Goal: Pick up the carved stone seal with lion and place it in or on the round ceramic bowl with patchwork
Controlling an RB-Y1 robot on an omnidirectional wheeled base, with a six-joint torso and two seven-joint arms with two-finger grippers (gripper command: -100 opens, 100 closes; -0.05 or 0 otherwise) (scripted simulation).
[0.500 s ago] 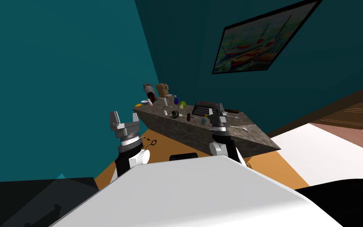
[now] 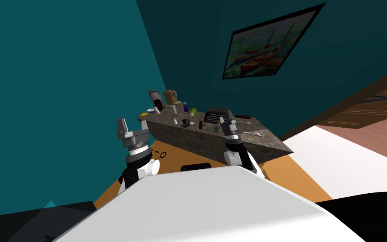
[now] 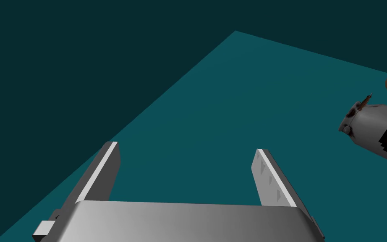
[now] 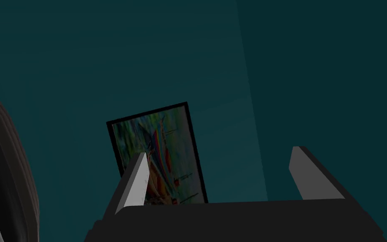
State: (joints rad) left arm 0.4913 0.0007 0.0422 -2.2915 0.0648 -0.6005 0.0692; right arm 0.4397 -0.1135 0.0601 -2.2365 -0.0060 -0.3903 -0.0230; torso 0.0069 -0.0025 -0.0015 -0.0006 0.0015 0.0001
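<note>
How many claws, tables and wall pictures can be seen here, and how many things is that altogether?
Claws: 2, the left claw and the right claw, both open
Stone-grey table: 1
Framed painting: 1
Total: 4

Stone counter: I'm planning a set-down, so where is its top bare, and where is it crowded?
The barest patch is the pointed end of the counter, past the cutlery. A smaller gap lies near the front edge between the white dish and the small white bottle. The far end around the grey jug, blue bottle and black rack is crowded.
</note>
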